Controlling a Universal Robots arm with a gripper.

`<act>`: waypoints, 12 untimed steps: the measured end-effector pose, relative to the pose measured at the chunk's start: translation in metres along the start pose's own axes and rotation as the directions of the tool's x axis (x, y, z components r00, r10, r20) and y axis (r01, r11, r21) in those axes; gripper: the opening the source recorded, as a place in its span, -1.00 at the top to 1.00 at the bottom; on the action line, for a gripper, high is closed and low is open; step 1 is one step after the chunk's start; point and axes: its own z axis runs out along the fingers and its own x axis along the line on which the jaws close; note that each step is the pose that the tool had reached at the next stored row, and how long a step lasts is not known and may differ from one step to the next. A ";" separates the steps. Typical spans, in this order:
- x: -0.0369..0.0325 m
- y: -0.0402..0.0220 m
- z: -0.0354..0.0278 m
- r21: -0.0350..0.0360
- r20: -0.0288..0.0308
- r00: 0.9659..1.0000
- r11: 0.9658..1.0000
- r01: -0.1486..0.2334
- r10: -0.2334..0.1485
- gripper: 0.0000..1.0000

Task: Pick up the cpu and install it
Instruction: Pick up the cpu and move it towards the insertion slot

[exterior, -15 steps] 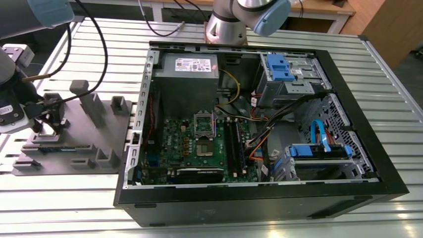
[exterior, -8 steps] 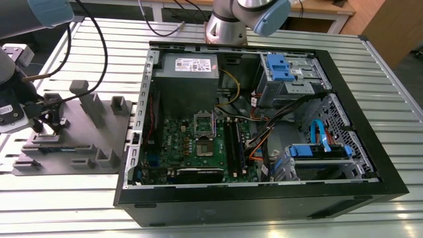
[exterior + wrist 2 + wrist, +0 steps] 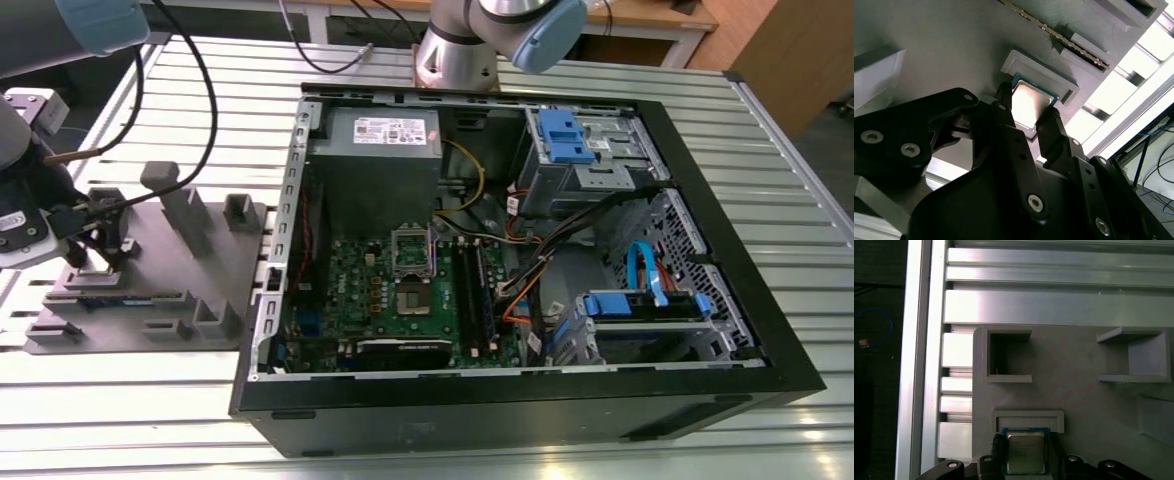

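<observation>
- case: lies open-sided, well apart from the pincer, to the exterior view's right of it. It holds the board, drive bays and loose cables.
- fixture: a grey block right under the pincer that serves as the parts tray, with several pockets and slots.
- pincer: down at the fixture and closed on the cpu, with one finger against each of two opposite edges. By my reading this is the pick step: the grip is taken and the lift is not yet made.
- stick: long and narrow, lying along the fixture a little past the pincer's tips.
- socket: on the board inside the case, far from the pincer. I cannot tell whether its frame is up.
- pocket: a square pocket ahead of the tips, with nothing seen in it.
- bracket: a three-sided lip just beyond the tips that forms the cpu's seat.
- cpu: flat between the fingers, metal top up, its far edge at the bracket. Getting it out likely calls for a level, straight lift clear of that lip, with no tilt in the pinch.
</observation>
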 end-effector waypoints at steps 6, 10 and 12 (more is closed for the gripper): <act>0.0000 0.0000 -0.0003 0.000 0.000 1.000 1.000 0.000 0.000 -0.16; 0.0000 0.0000 -0.0004 0.000 0.000 1.000 1.000 0.000 0.000 -0.16; 0.0000 0.0000 -0.0004 0.000 0.000 1.000 1.000 0.000 0.000 -0.16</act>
